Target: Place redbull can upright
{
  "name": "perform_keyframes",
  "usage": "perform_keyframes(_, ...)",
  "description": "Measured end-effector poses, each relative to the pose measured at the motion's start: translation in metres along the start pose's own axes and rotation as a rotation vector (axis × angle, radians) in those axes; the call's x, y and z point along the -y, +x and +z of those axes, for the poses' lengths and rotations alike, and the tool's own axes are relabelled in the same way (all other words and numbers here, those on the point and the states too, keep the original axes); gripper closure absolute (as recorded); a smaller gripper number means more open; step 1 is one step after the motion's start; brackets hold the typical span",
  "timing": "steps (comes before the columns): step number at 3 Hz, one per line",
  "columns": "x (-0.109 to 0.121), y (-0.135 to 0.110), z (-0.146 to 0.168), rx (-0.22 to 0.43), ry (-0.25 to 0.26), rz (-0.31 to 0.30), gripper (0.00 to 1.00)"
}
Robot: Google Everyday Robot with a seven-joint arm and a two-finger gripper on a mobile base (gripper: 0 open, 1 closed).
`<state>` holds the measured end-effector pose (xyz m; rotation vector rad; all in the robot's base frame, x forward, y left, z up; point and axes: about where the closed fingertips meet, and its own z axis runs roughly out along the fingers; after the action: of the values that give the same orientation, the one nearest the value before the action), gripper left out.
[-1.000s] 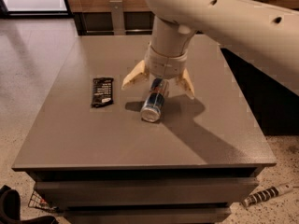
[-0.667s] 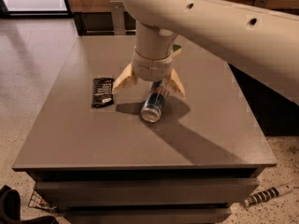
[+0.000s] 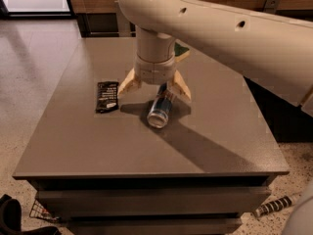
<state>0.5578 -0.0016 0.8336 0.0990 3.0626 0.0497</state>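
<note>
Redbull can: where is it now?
Camera view: the redbull can lies on its side near the middle of the table, beneath the open pincer, with the black wrapper toward the image's left.

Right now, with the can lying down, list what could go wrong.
The redbull can lies on its side beneath the open gripper, off-centre between the fingers. Closing could send it rolling across the table instead of clamping it. The black wrapper lies close beside one finger and could be swept aside.

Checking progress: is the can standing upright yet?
No, the can lies on its side on the table, under the open gripper.
</note>
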Motion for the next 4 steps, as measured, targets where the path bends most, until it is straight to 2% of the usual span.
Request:
perform_keyframes(1, -0.0004, -0.0003, 0.0001, 0.003, -0.002, -0.001, 0.18)
perform_keyframes(4, -0.0008, -0.0007, -0.0001, 0.011, -0.006, -0.005, 0.88)
